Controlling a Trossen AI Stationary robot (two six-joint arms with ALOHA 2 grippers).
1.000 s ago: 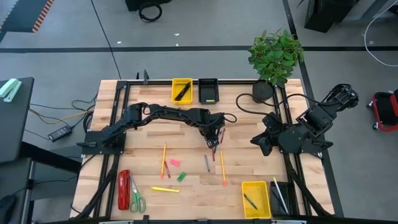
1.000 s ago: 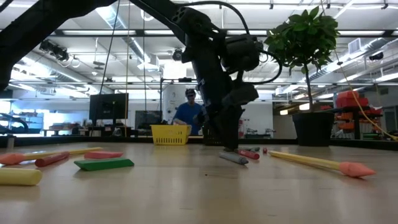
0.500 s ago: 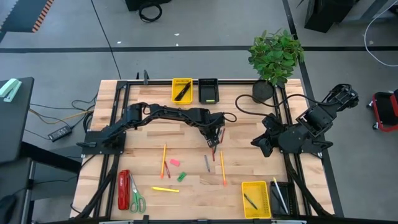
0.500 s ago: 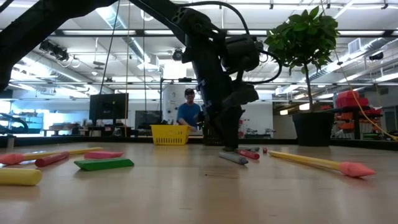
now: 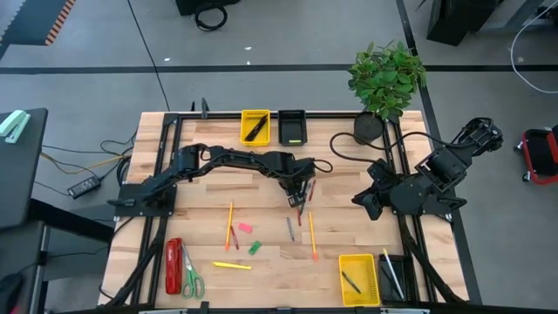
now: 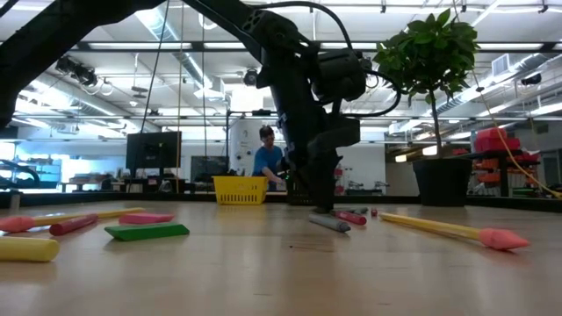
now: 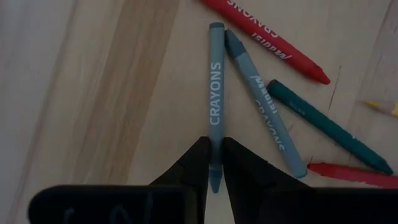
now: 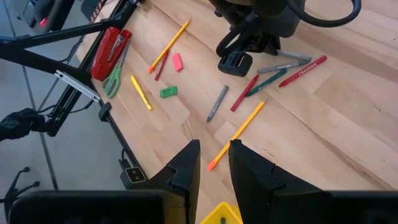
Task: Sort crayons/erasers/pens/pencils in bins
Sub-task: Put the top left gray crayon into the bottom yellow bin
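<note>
At table centre, left gripper (image 5: 299,199) is down on the crayon cluster; in the left wrist view its fingers (image 7: 200,163) pinch the end of a grey-blue crayon (image 7: 215,102) printed CRAYONS, still lying flat on the wooden table (image 5: 200,253). Touching it at one tip: a second grey-blue crayon (image 7: 261,102), angled off. Beyond those, a dark green crayon (image 7: 323,124) and two red crayons (image 7: 273,40), all loose on the wood.

Near edge, high view: red stapler (image 5: 173,265) and green-handled scissors (image 5: 191,277) side by side at left, yellow stick (image 5: 232,265), green eraser (image 5: 254,248), pink eraser (image 5: 246,227), orange pencil (image 5: 229,222) with a red stick beside it. Single grey crayon (image 5: 290,228) and another orange pencil (image 5: 311,234) just short of the gripper.

Near right corner: yellow bin (image 5: 358,279) with one black pen inside; black bin (image 5: 392,277) beside it holds pencils.

Far edge: yellow bin (image 5: 255,126) holding black pens, black bin (image 5: 292,126) holding a yellow-green item. Potted plant (image 5: 386,80) at far right corner.

Right gripper (image 5: 366,201) parked at the right side, above the table, fingers (image 8: 186,165) slightly apart, nothing between them.

A person (image 6: 268,161) shows in the room behind.
</note>
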